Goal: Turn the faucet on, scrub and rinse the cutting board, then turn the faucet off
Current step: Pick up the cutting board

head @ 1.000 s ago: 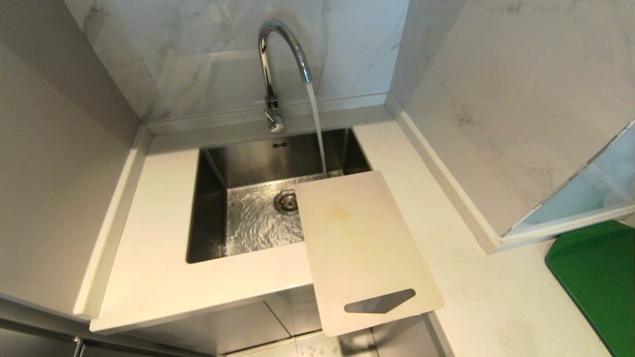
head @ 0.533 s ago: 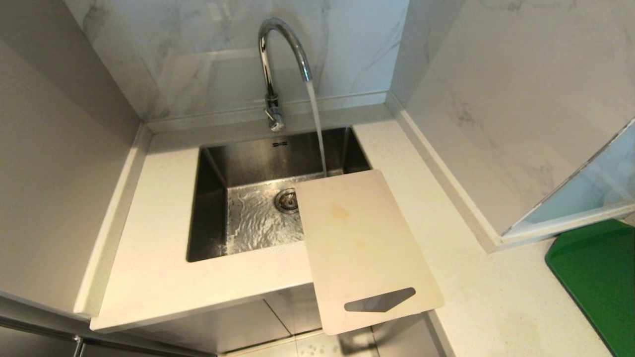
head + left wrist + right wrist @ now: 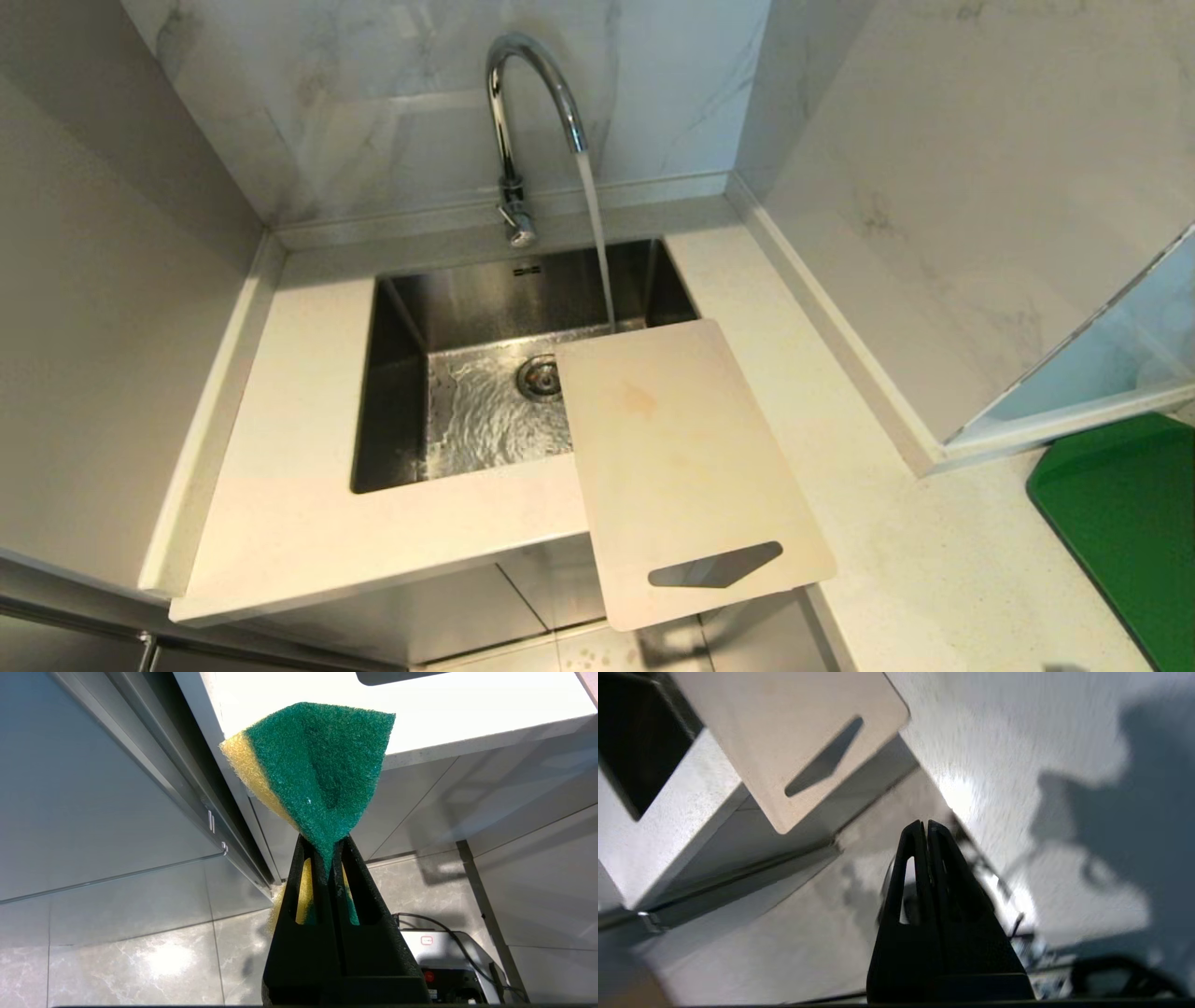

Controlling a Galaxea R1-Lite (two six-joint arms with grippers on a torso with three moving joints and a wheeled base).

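The chrome gooseneck faucet (image 3: 523, 103) runs a stream of water into the steel sink (image 3: 401, 392). The cream cutting board (image 3: 681, 467) lies flat over the sink's right front corner, its slot handle end sticking out past the counter's front edge; it also shows in the right wrist view (image 3: 784, 728). My left gripper (image 3: 331, 847) hangs above counter height, shut on a green-and-yellow sponge (image 3: 317, 765). My right gripper (image 3: 924, 823) is shut and empty, below and to the right of the board's handle corner. Neither gripper shows in the head view.
White counter (image 3: 289, 485) surrounds the sink, with marble walls behind and at the right. A green board (image 3: 1130, 523) lies at the far right. Cabinet fronts and tiled floor (image 3: 140, 952) lie under the counter, where the robot base (image 3: 448, 961) also shows.
Nothing has shifted in the head view; the water keeps running and the board lies still. The right wrist picture is smeared, so that arm is moving.
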